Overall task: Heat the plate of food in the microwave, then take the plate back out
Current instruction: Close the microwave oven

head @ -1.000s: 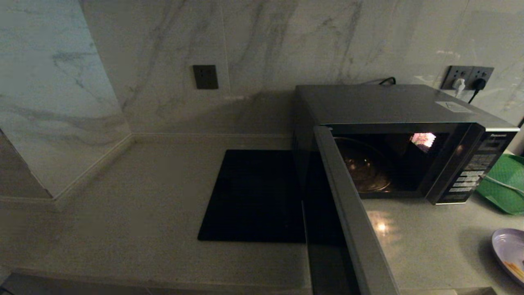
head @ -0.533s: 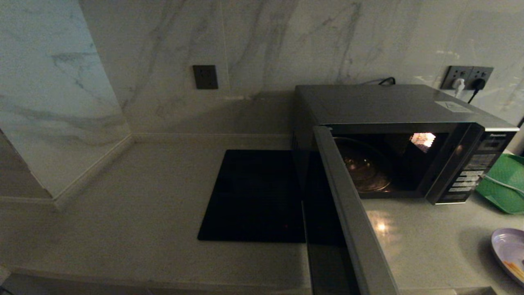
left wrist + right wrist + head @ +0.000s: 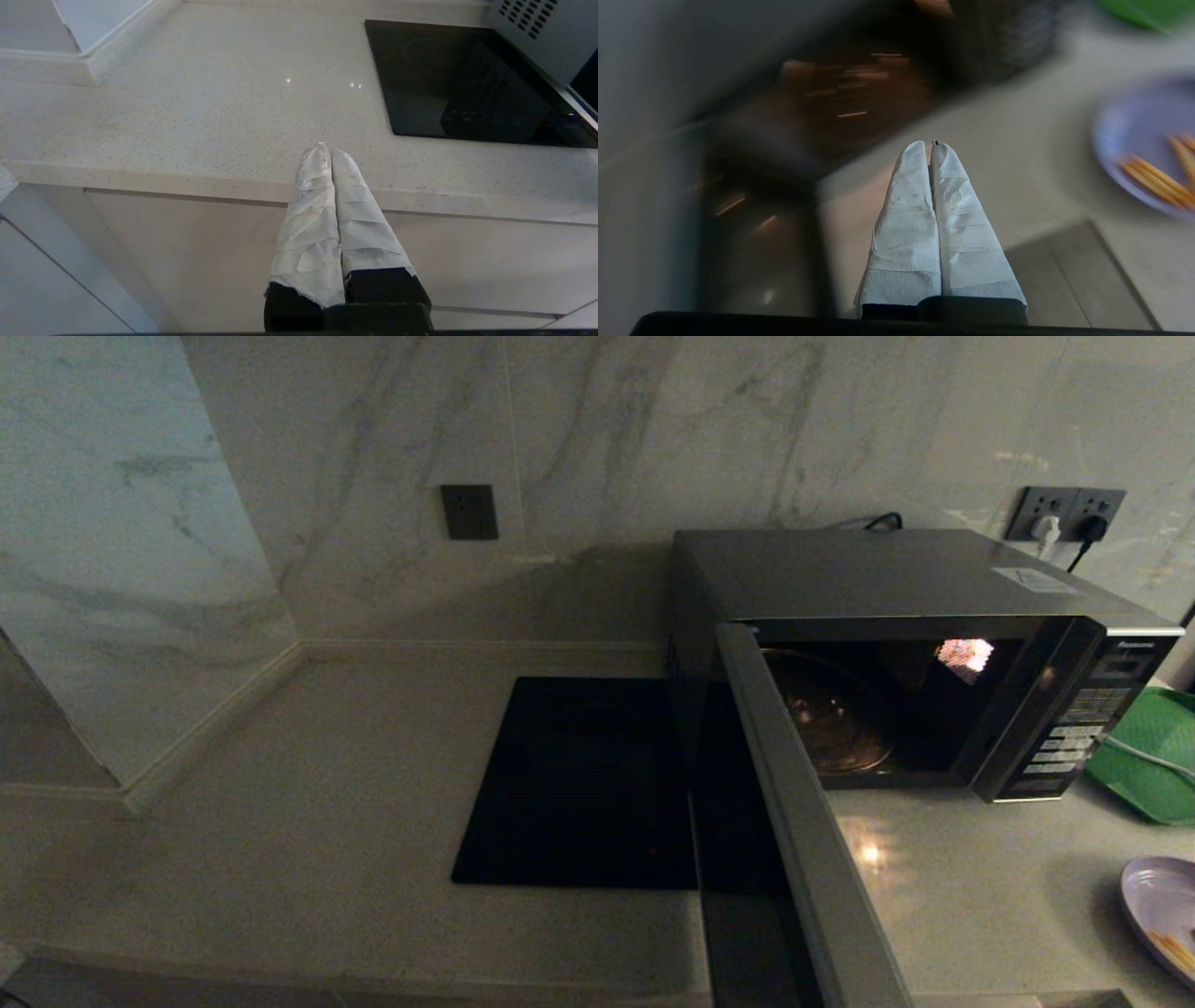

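1. right gripper (image 3: 931, 144): tape-wrapped fingers pressed together, nothing between them, hanging over the counter (image 3: 1017, 154) in front of the open oven.
2. the plate of food (image 3: 1143, 140) sits on the counter off to one side of that gripper, well apart from it; orange-yellow sticks lie across its lilac surface. in the head view the plate (image 3: 1162, 905) peeks in at the far right edge, near the counter's front.
3. the microwave (image 3: 896, 579) stands at the back right of the counter, its door (image 3: 803, 821) swung wide open toward the robot, cavity lit, glass turntable (image 3: 831, 723) bare as far as the dim view lets me say.
4. just right of the oven, a green tray (image 3: 1144, 756); to its left, touching or nearly touching its side, the flat black slab (image 3: 579, 784).
5. left gripper (image 3: 325, 151): fingers also closed together and holding nothing, parked low at the counter's front edge, left of the slab.
6. wall sockets (image 3: 1064, 513) behind the oven, plugs in.
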